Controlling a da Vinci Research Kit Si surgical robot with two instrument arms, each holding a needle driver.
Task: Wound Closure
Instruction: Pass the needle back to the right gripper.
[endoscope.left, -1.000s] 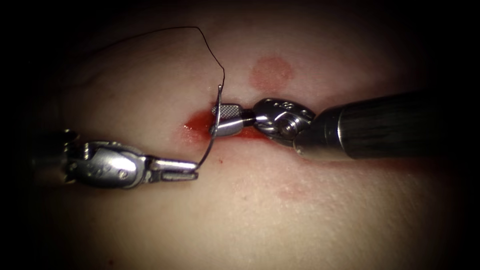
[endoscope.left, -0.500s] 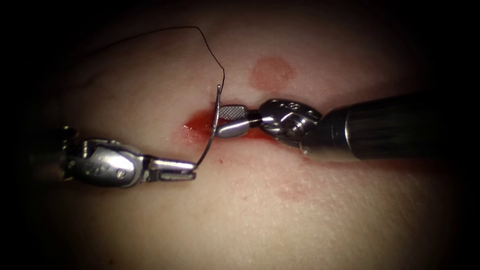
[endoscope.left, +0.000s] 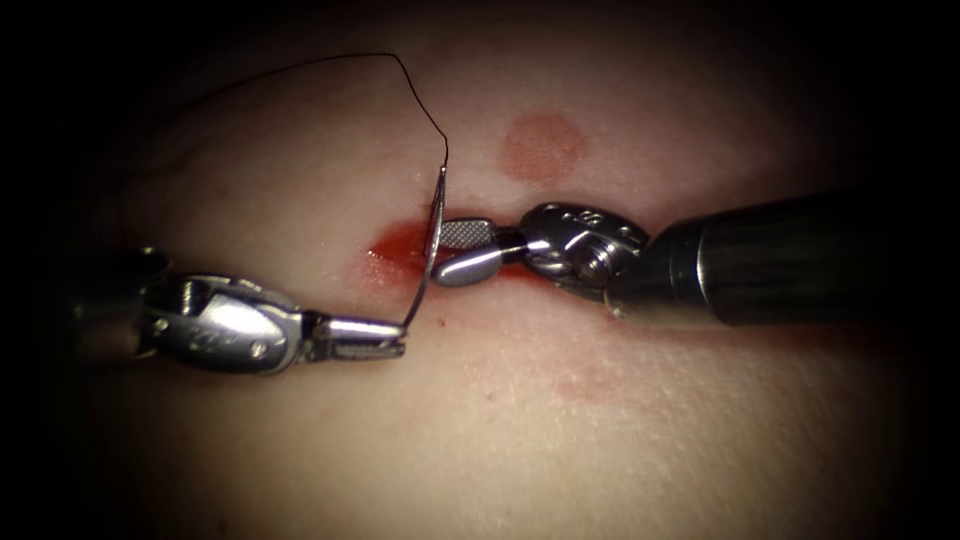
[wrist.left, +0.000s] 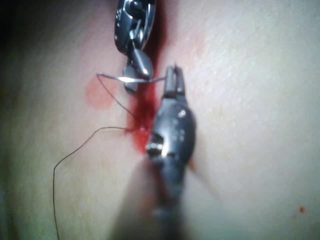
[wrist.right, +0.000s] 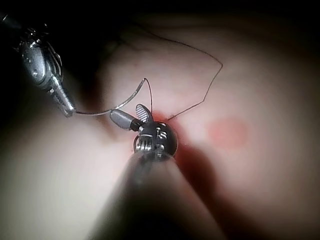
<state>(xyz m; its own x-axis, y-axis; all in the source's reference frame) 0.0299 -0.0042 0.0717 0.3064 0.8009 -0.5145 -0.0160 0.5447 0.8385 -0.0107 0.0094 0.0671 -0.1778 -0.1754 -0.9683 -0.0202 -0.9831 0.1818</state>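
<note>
Tissue (endoscope.left: 620, 420), a pale slab of pork belly with a short reddened cut (endoscope.left: 400, 245) running across its middle, lies under both tools. The left arm's silver needle driver (endoscope.left: 400, 335) comes in from the left on the near side of the cut, and its two jaws are closed on the tip end of the thin curved steel needle (endoscope.left: 430, 255), gripping it at the very end of its curve. From that grip the needle rises toward the far side, crossing over the cut, clear of the tissue as far as the views show, and ends at its swaged end, where the fine black thread (endoscope.left: 330, 62) begins. The thread drops from there back down to the cut, runs out of it to the far side, bends sharply, then arcs away to the far left over the tissue. The right arm's silver needle driver (endoscope.left: 450, 250) reaches in from the right along the line of the cut; its jaws are spread apart, one textured face turned up, just beside the needle's middle with nothing held between them. Red fluid (endoscope.left: 385, 262) pools in the cut just left of the needle. A round pinkish mark (endoscope.left: 542, 145) sits on the tissue on the far side, near the right tool's wrist.
</note>
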